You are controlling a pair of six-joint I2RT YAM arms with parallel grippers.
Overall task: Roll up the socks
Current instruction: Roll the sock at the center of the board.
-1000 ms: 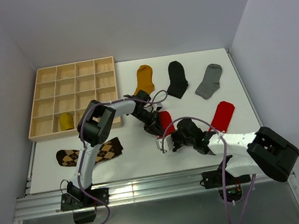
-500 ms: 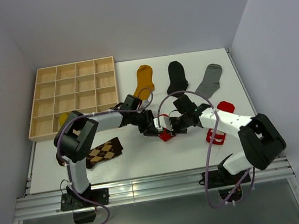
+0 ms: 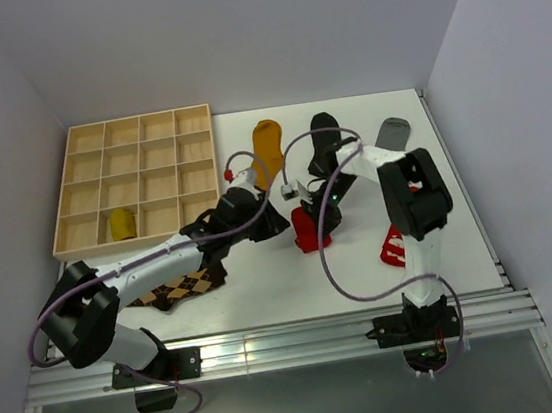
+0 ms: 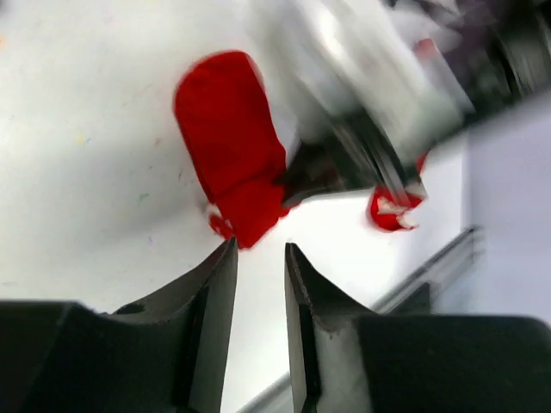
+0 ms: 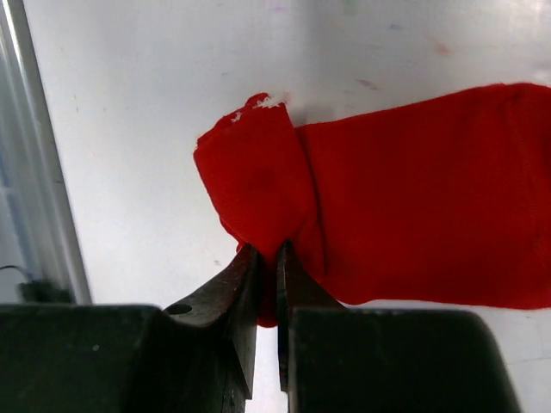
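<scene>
A red sock (image 5: pixel 413 189) lies near the table's middle with its near end folded over. My right gripper (image 5: pixel 269 251) is shut on that fold (image 5: pixel 258 185). From above, the right gripper (image 3: pixel 312 216) sits on the red sock (image 3: pixel 307 236). My left gripper (image 4: pixel 261 249) is open and empty, just short of the sock's (image 4: pixel 231 159) end; in the top view the left gripper (image 3: pixel 277 227) is left of it. A second red sock (image 3: pixel 394 245) lies flat to the right. Yellow (image 3: pixel 267 142), black (image 3: pixel 326 130) and grey (image 3: pixel 393 132) socks lie flat at the back. An argyle sock (image 3: pixel 180 286) lies front left.
A wooden grid tray (image 3: pixel 136 133) stands at the back left with a rolled yellow bundle (image 3: pixel 121 223) in a front cell. The right arm (image 3: pixel 410 190) arches over the table's right half. A metal rail (image 3: pixel 273 348) runs along the near edge.
My left gripper has let go of the red sock, opened and drawn back left. The right arm swung up and over, and its gripper closed on the sock's folded end.
</scene>
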